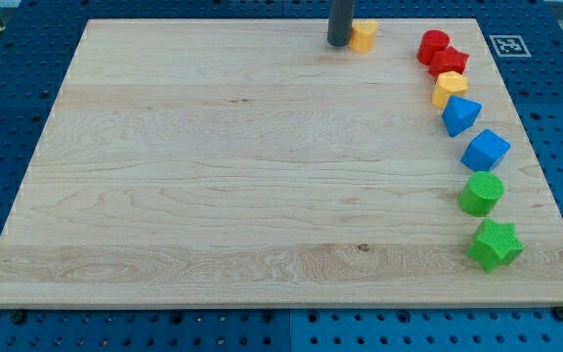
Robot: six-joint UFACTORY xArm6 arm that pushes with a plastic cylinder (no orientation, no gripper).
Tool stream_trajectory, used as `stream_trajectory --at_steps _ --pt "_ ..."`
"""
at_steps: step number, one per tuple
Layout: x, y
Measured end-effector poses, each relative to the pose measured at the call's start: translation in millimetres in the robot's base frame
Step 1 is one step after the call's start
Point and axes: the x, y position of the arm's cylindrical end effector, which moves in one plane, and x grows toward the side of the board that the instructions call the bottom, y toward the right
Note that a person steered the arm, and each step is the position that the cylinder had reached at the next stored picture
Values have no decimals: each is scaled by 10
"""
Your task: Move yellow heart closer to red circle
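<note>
A pale wooden surface (213, 166) lies on a blue perforated bench, with a black-and-white marker tag (506, 45) just off its top right corner. At the surface's top edge, right of centre, the dark rod comes down from above and my tip (339, 44) rests against the left side of the yellow heart (363, 36), touching it or all but touching it. There is no hand on this arm, only the rod, so nothing is grasped or released.

The red circle (433, 46) sits near the top right corner, apart from the yellow heart with a strip of bare wood between them. From it a curved line of blocks runs down the right edge: a red star (449, 64) touching the red circle, a yellow hexagon (449, 89) just below, then a blue triangle (460, 115) and a blue cube (485, 151). Below those stand a green cylinder (481, 194) and, nearest the bottom right corner, a green star (495, 244). The neighbours in the line sit touching or just beside one another; exact contact between the lower ones cannot be told.
</note>
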Motion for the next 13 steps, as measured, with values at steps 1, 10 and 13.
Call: stream_trajectory --at_steps 1,10,13 --pt "2 130" --pt "239 896" --pt "131 683"
